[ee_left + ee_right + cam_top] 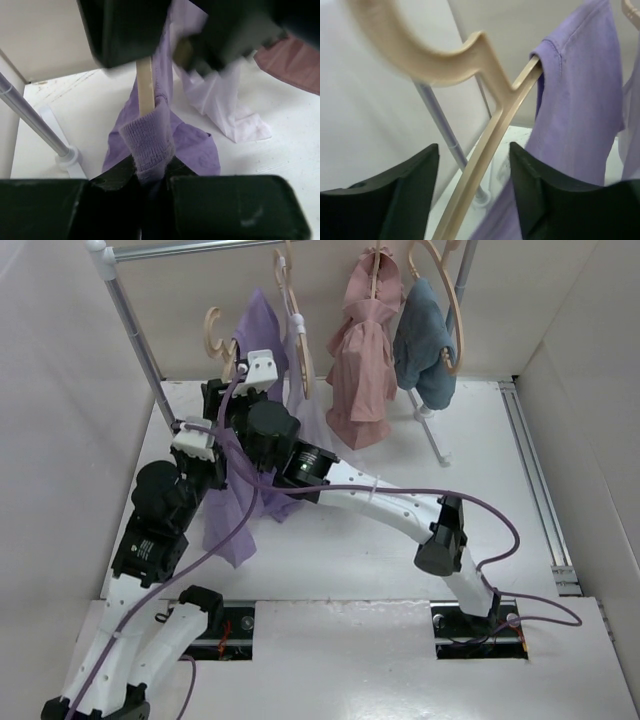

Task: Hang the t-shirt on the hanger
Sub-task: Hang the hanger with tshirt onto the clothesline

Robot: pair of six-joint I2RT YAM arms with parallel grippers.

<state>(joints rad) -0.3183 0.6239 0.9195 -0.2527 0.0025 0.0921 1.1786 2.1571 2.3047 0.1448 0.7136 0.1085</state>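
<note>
The lavender t-shirt (pixel 238 508) hangs from the pale wooden hanger (pixel 214 334) at the left of the rack, one shoulder draped over a hanger arm (pixel 490 125). My left gripper (pixel 197 444) is shut on the t-shirt's ribbed collar (pixel 149 142), just below the hanger's arm (pixel 145 85). In the left wrist view the gripper (pixel 150 171) pinches the cloth tight. My right gripper (pixel 256 370) is open, and in the right wrist view (pixel 474 165) the hanger arm passes between its fingers without touching them. The t-shirt (pixel 580 100) hangs beside its right finger.
A metal clothes rack (pixel 135 330) stands at the back, its foot (pixel 67 157) on the white table. On it hang a whitish garment (pixel 300 370), a dusty pink one (pixel 362 360) and a blue-grey one (pixel 425 340). White walls close in on both sides.
</note>
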